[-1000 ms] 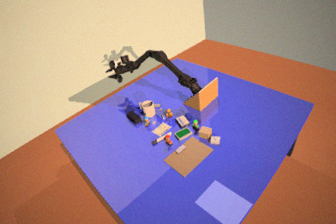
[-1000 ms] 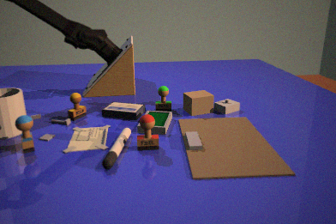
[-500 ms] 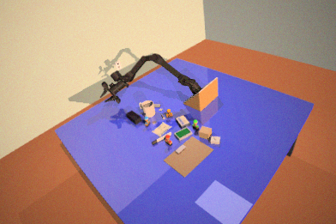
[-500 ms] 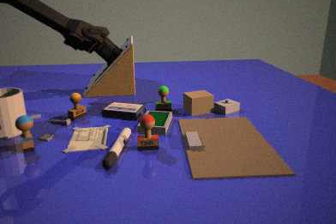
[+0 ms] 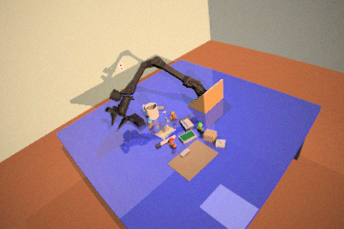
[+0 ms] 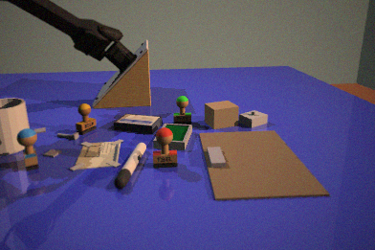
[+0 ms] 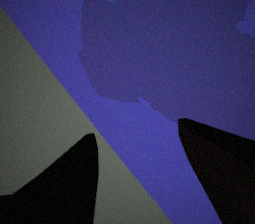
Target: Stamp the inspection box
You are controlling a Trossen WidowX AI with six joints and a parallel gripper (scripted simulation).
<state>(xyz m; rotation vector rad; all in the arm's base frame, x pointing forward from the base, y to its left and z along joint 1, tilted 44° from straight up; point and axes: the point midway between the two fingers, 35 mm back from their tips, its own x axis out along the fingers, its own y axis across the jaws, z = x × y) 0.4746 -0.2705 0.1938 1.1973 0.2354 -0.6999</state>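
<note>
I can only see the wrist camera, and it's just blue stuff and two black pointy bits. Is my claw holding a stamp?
Observer: No. The claw is open and holds nothing. It hangs over the table, beside the white mug.
Operator: Where are the stamps then?
Observer: All standing on the table. The green-topped stamp is just behind the green ink pad.
Operator: And the card?
Observer: The cream card lies flat to the left of the pad, with a printed box on it.
</note>
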